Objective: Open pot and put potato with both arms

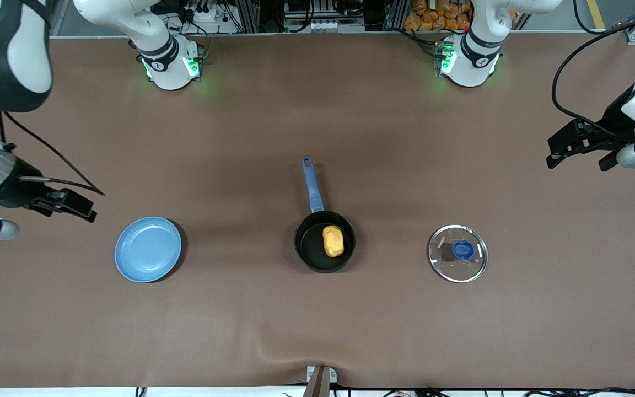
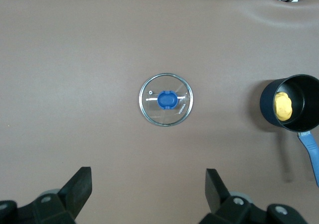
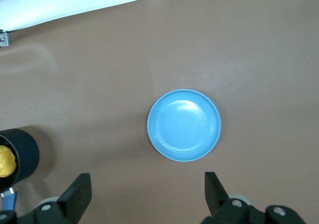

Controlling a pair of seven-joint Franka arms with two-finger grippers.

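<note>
Taken from the right arm's end of the desk (image 1: 317,331) across to the left arm's end, the scene reads as a finished job. The right end effector (image 1: 69,205) hangs over the desk's edge at the right arm's end, its fingers (image 3: 75,196) spread wide with nothing between them. The blue plate (image 1: 148,248) beside it is bare.

At mid-desk stands the saucepan (image 1: 324,241), uncovered, with the potato (image 1: 333,241) lying on its floor. The potato sits toward the side of the pan facing the left arm's end. Its long axis runs roughly from the front edge of the desk toward the robots' edge, tilted slightly. The pan's blue handle (image 1: 312,184) runs much the same way and points at the robots' edge, leaning a little toward the right arm's base.

Next comes the glass lid (image 1: 457,253), flat on the desk with its blue knob (image 1: 463,250) up, well apart from the pan. The left end effector (image 1: 576,154) hovers over the desk's edge at the left arm's end, its fingers (image 2: 77,189) likewise wide apart and empty.

In my judgement both steps are done: the lid is off and the potato is in the pan. Nothing appears left, and both arms are still drawing back.
</note>
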